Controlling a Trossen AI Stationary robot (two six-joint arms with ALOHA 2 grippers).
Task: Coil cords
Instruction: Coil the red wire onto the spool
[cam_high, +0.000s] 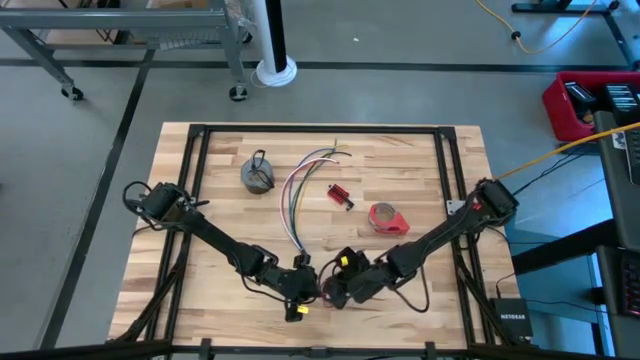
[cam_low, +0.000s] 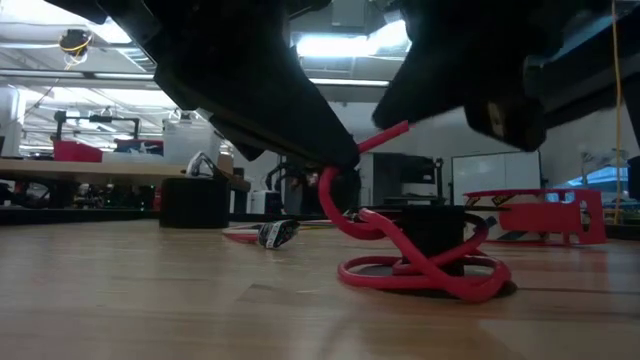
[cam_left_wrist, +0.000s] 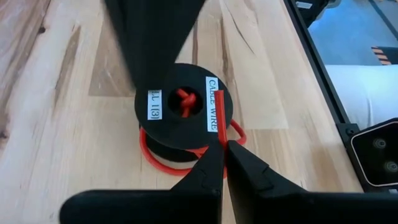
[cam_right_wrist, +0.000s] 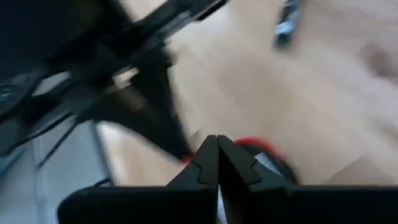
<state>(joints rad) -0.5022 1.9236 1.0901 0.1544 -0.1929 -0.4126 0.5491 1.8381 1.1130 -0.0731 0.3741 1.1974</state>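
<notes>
Left gripper (cam_left_wrist: 222, 163): closed on the thin red wire (cam_left_wrist: 221, 121) of the small black spool wound with red cord (cam_left_wrist: 185, 118), at the near edge of the light wooden table (cam_high: 420, 180).
Right gripper (cam_right_wrist: 217, 163): closed, fingertips meeting, with nothing visibly between them; it hangs just beside the spool, facing the left gripper.
Spool position: flat on one flange, white labels up, loose red loops (cam_low: 420, 272) spilled around its base.
Spool axis: upright, hole facing up; a red knot sits in the hole.
Free wire direction: it rises from the loops, slanting up into the left fingers.
Step in hand, judged: wind the slack red wire back onto the spool.
Technique, judged: keep light tension on the wire, guide it round the core in even turns, and steady the spool with the right gripper so it does not tip or slide.
Long bundle of thin red, green, white and grey wires (cam_high: 296, 192): mid-table, long axis running from near to far, far ends fanning right.
Small grey coil with a black loop (cam_high: 258, 175): farther, left of the bundle.
</notes>
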